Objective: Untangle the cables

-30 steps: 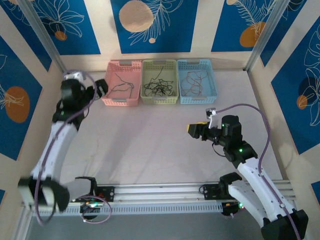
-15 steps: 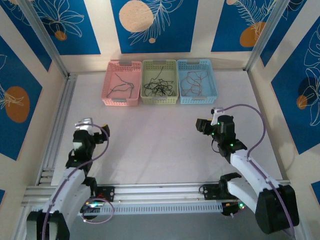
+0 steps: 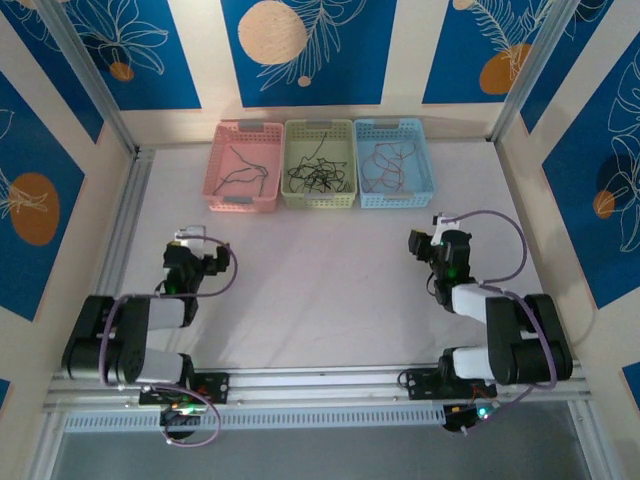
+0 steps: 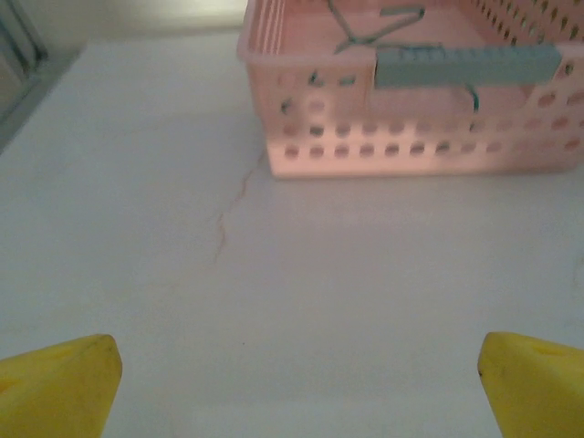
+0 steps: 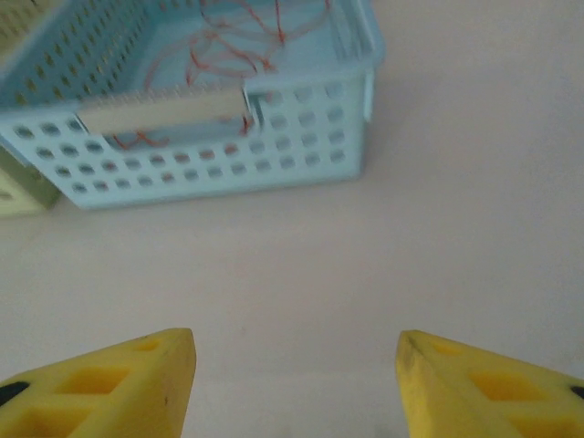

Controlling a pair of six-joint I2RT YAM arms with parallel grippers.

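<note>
The bench [image 3: 320, 290] lies bare across the middle of the top view, open to passage from either side. At upper centre the pink basket [image 3: 240, 205], green basket [image 3: 320, 203] and blue basket [image 3: 396, 202] stand in a tight row with no gap to pass between. Their tops are open, with cables [image 3: 318, 178] loose inside. Walls close the left, right and upper edges. Ahead of the spread left fingers [image 4: 57, 388] and right fingers [image 5: 100, 388], bare bench runs to the basket fronts.

Your left arm [image 3: 130, 335] and right arm [image 3: 515, 335] wore chunky black-and-white links, each trailing a looped purple cable [image 3: 232, 272]. Your left claw [image 4: 297, 388] and right claw [image 5: 297, 383] both had yellow wedge fingertips [image 5: 109, 383], the right pair showing moulded hollows.
</note>
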